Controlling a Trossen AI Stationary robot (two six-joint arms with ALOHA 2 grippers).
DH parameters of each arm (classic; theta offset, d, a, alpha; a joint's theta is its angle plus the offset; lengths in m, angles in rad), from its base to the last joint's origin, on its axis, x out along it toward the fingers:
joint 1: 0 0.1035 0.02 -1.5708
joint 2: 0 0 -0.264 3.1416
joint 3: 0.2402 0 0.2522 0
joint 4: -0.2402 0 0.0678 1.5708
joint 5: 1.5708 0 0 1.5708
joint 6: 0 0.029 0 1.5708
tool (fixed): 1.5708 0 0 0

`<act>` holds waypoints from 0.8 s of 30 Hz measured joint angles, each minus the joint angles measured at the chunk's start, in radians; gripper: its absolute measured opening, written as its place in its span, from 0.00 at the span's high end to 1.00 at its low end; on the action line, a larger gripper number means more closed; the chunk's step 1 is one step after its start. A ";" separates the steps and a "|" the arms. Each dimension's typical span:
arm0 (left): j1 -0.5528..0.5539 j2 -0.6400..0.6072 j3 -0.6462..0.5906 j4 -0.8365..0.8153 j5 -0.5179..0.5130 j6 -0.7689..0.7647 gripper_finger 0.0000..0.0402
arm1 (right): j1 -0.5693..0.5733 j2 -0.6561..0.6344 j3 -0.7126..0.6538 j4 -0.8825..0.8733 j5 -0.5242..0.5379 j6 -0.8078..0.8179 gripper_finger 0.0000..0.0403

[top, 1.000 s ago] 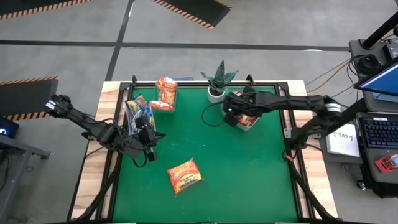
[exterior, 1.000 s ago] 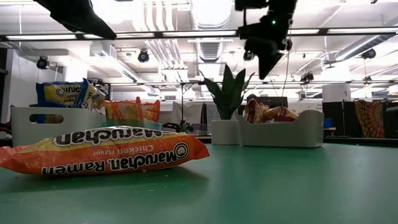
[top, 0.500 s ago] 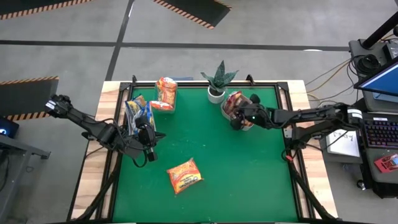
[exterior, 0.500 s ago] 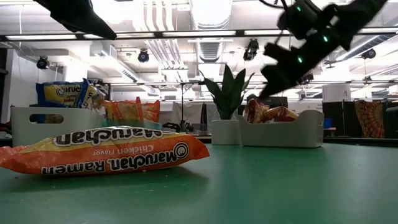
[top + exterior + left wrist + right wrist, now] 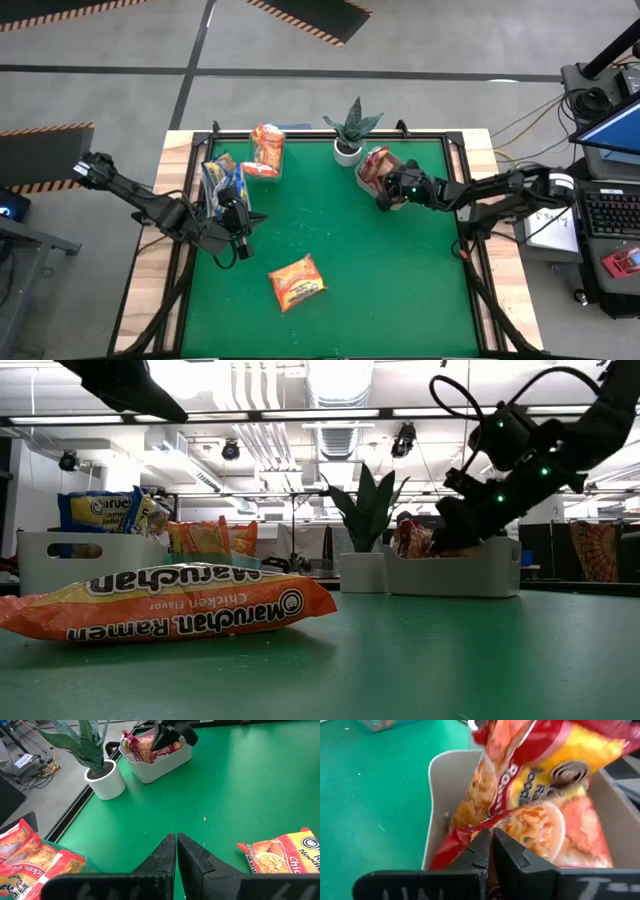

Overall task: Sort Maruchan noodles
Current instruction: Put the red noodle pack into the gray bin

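You see a green table [image 5: 400,280] in a bright workshop — three bins, one plant [image 5: 349,130]. One orange noodle packet [image 5: 297,282] lies loose near the front. Left gripper [image 5: 176,851] clenched, empty; right gripper [image 5: 491,845] clenched among red packets [image 5: 540,785] in the white bin [image 5: 436,810].

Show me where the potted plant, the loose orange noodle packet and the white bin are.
potted plant [image 5: 350,128], high view, its leaves
orange noodle packet [image 5: 296,282], high view, its middle
white bin [image 5: 470,575], low view, front wall

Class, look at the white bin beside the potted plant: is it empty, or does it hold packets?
It holds packets. The white bin has red/pink noodle packets standing in it, beside the potted plant.
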 joint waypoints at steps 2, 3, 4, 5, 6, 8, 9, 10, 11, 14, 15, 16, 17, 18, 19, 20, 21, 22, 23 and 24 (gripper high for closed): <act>0.000 0.000 0.000 0.002 0.000 0.000 1.00 | 0.000 0.027 -0.011 0.036 -0.010 0.015 0.97; 0.000 0.000 0.000 0.002 0.000 0.000 1.00 | 0.000 0.039 -0.012 0.048 -0.010 0.017 0.97; 0.000 0.000 0.000 0.002 0.000 0.000 1.00 | 0.000 0.052 -0.012 0.056 -0.010 0.017 0.97; 0.000 0.000 0.000 0.002 0.000 0.000 1.00 | 0.000 0.063 -0.012 0.060 -0.009 0.016 0.97; 0.000 0.000 0.000 0.002 0.000 0.000 1.00 | 0.000 0.076 -0.010 0.060 -0.006 0.015 0.97; 0.000 0.000 0.000 0.002 0.000 0.000 1.00 | 0.000 0.095 0.000 0.059 -0.002 0.010 0.97; 0.000 0.000 0.000 0.003 0.000 0.000 1.00 | 0.000 0.100 0.006 0.055 -0.001 0.007 0.97; 0.000 0.000 0.000 0.002 0.000 0.000 1.00 | 0.000 0.100 0.014 0.051 -0.001 0.000 0.97; 0.000 0.000 0.000 0.002 0.000 0.000 1.00 | 0.000 0.096 0.022 0.043 -0.002 -0.003 0.97; 0.000 0.000 0.000 0.002 0.000 0.000 1.00 | 0.000 0.066 0.055 -0.008 -0.002 -0.037 0.97; 0.000 0.000 0.000 0.002 0.000 0.000 1.00 | 0.000 0.053 0.073 -0.035 0.011 -0.052 0.97; 0.000 0.000 0.000 0.003 0.000 0.000 1.00 | 0.000 0.041 0.096 -0.068 0.034 -0.070 0.97; 0.000 0.000 0.000 0.003 0.000 0.000 1.00 | 0.000 0.030 0.115 -0.100 0.059 -0.088 0.97; 0.000 0.000 0.000 0.003 0.000 0.000 1.00 | 0.000 0.024 0.130 -0.136 0.089 -0.104 0.97; 0.000 0.000 0.000 0.003 0.000 0.000 1.00 | 0.000 0.022 0.143 -0.172 0.112 -0.118 0.97; 0.000 0.000 0.000 0.003 0.000 0.001 1.00 | -0.001 0.022 0.152 -0.197 0.128 -0.130 0.97; 0.000 0.000 0.000 0.003 0.000 0.000 1.00 | -0.003 0.024 0.157 -0.212 0.140 -0.138 0.97; 0.000 0.000 0.000 0.003 0.000 0.000 1.00 | -0.006 0.026 0.158 -0.209 0.147 -0.141 0.97; 0.000 0.000 0.000 0.003 0.000 0.000 1.00 | -0.012 0.029 0.158 -0.202 0.147 -0.140 0.97; 0.000 0.000 0.000 0.003 0.000 0.000 1.00 | -0.020 0.035 0.155 -0.197 0.147 -0.134 0.97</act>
